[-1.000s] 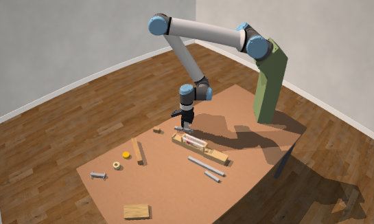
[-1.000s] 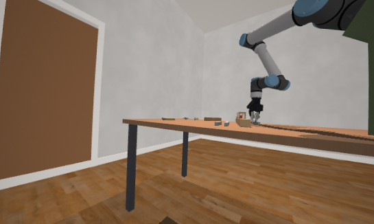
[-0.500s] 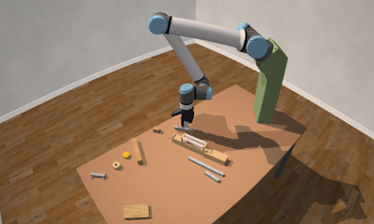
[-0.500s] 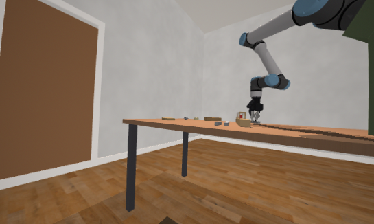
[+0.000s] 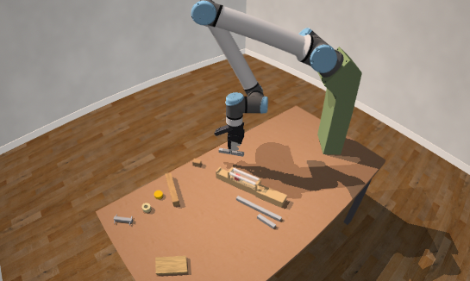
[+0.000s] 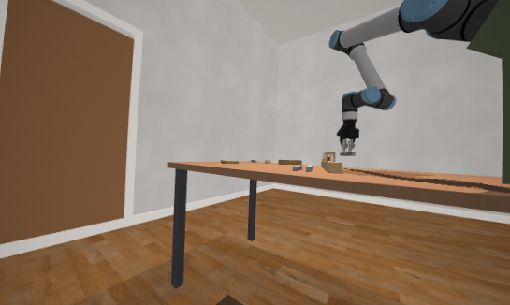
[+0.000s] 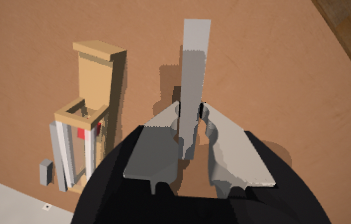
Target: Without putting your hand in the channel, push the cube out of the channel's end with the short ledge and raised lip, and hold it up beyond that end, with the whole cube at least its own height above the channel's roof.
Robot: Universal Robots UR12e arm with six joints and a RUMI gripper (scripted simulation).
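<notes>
My gripper (image 5: 232,146) (image 6: 347,148) (image 7: 189,103) is shut on a short grey bar (image 5: 233,152) (image 6: 347,153) (image 7: 196,55) and holds it level, a little above the table (image 5: 227,246) (image 6: 265,169). The wooden channel (image 5: 273,196) (image 6: 332,167) (image 7: 95,75) lies on the table just in front of and beside the gripper. Its middle part is a see-through cage. The red cube (image 5: 233,174) (image 6: 328,159) (image 7: 81,133) sits inside that cage. In the wrist view the bar points forward, alongside the channel and to its right, apart from it.
A long grey bar (image 5: 259,208) and a shorter one (image 5: 266,221) lie in front of the channel. Left of it are a small wooden block (image 5: 197,162), a wooden stick (image 5: 172,189), a yellow disc (image 5: 158,194), a ring (image 5: 146,207) and a grey spool (image 5: 123,220). A flat wooden block (image 5: 171,265) lies near the front edge. The green arm pedestal (image 5: 339,108) stands at the back right.
</notes>
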